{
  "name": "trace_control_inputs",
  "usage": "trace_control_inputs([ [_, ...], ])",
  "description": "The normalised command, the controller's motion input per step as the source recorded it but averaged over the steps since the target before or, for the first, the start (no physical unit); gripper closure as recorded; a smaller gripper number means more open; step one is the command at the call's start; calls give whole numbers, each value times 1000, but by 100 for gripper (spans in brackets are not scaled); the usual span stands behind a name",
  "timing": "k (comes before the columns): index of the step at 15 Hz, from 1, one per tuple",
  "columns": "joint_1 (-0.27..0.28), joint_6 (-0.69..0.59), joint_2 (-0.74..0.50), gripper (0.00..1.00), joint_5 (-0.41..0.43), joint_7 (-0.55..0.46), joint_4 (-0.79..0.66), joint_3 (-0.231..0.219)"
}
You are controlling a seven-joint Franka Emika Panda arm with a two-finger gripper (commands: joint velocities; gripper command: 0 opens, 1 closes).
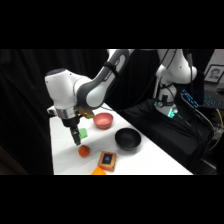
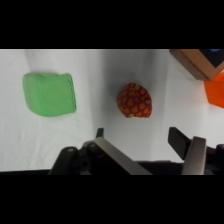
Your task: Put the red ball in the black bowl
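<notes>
The counter (image 1: 150, 162) is a white slab that runs from the far left toward the near right, and the room around it is dark, hung with black cloth behind and to the right. At the upper right the arm's white base (image 1: 175, 75) stands among cables and a small lit panel. Taking the red ball (image 1: 84, 151) as the landmark: it rests on the counter near the front left edge, and in the wrist view it shows a red skin dotted with orange-yellow spots (image 2: 134, 100). The green block (image 1: 82, 133) sits just behind it in the side view, and to its left, apart from it, in the wrist view (image 2: 50, 93). The pink-red bowl (image 1: 103, 120) lies farther back and to the right of the ball, and the black bowl (image 1: 127, 139) lies to the ball's right, well apart from it, with nothing in it. Just right of the ball toward the front edge lies a wooden-framed square with a dark blue face (image 1: 107, 160), and an orange piece (image 1: 98, 171) touches that frame's near corner. The jaws (image 1: 77, 139) hang from above just behind and over the ball, not touching it. In the wrist view the 2 fingers (image 2: 194, 152) stand wide apart, holding nothing, and the ball lies ahead of the gap between them, nearer the left finger's line.
</notes>
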Motion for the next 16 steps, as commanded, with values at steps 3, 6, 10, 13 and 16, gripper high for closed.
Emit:
trace_control_inputs([
  [3, 13, 54, 236, 0, 91, -9, 262, -13],
  [6, 15, 55, 212, 0, 95, 0, 241, -11],
  [10, 7, 51, 180, 0, 112, -10, 232, 4],
  [13, 5, 58, 175, 0, 121, -10, 224, 11],
  [16, -1, 51, 168, 0, 132, -17, 217, 22],
])
